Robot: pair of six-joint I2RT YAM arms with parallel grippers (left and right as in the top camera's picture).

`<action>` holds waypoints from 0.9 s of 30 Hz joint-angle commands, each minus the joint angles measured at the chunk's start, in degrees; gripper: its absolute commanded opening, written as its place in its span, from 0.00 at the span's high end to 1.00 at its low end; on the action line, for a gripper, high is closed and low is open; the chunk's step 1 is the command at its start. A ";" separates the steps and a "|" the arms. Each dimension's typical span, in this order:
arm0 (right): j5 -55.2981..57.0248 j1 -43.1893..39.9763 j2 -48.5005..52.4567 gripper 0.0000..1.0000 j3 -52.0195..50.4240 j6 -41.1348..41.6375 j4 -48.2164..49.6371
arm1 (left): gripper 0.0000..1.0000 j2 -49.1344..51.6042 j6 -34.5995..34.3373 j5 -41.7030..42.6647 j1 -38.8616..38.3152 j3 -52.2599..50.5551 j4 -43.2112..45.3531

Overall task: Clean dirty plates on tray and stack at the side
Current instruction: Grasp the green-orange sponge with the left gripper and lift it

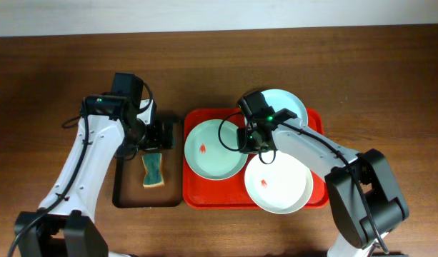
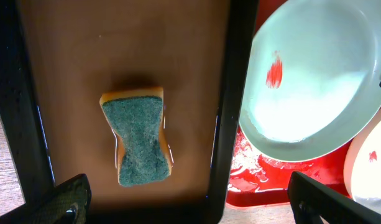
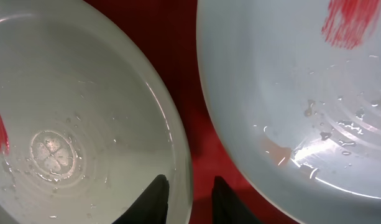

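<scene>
Three plates lie unstacked on the red tray, smears showing on all three: nothing looks done. Beside the tray, the left gripper gapes over the sponge; the right gripper straddles a plate rim, grip unclear.

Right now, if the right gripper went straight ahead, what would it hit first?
Probably the rim of a plate: the right gripper has its fingers straddling it, one over the plate, one over the bare tray beside it. How close is hard to tell.
</scene>
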 commanded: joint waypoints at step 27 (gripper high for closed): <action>-1.66 -1.68 1.99 0.96 -1.05 1.27 2.49 | 0.01 0.50 -0.33 -0.39 -0.02 -0.50 -0.20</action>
